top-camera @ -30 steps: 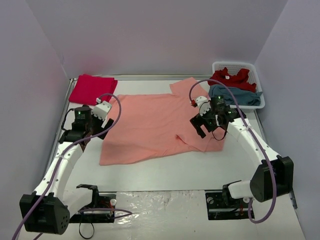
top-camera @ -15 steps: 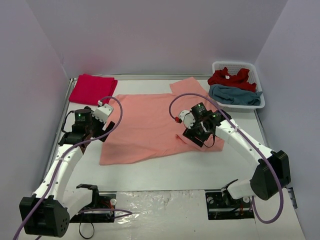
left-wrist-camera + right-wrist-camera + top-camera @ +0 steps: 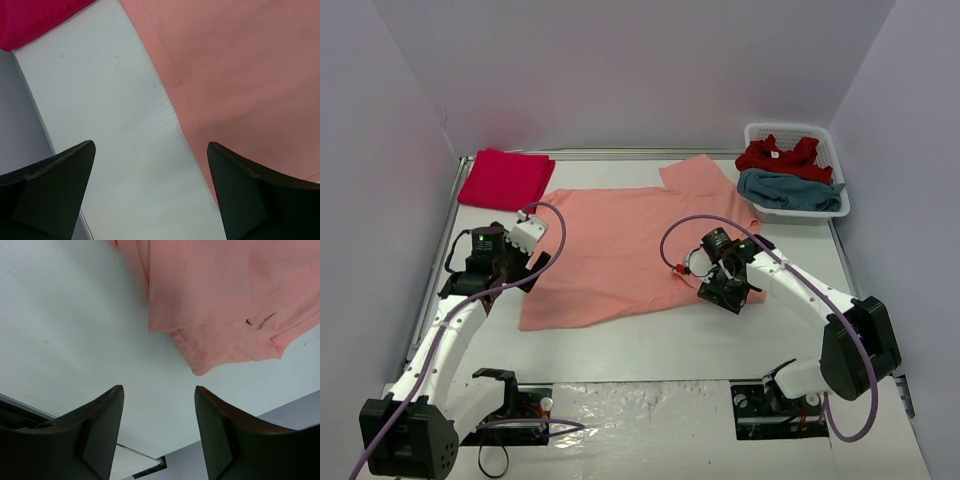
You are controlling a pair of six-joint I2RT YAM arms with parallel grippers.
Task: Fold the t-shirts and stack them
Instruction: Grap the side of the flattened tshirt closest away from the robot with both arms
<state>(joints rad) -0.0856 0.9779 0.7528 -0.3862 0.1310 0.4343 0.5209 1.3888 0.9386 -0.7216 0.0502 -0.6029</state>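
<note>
My right jaws stand part-spread and empty above the counter (image 3: pixel 75 315). The salmon-orange t-shirt (image 3: pixel 225 300) has its doubled corner just ahead of them, placed, I judge, for a pinch. Left jaws gape wide over its side edge.

Left gripper (image 3: pixel 151 150) spread wide above table (image 3: pixel 110 125); salmon t-shirt (image 3: pixel 240 65) right, red t-shirt (image 3: pixel 35 20) top-left.
</note>
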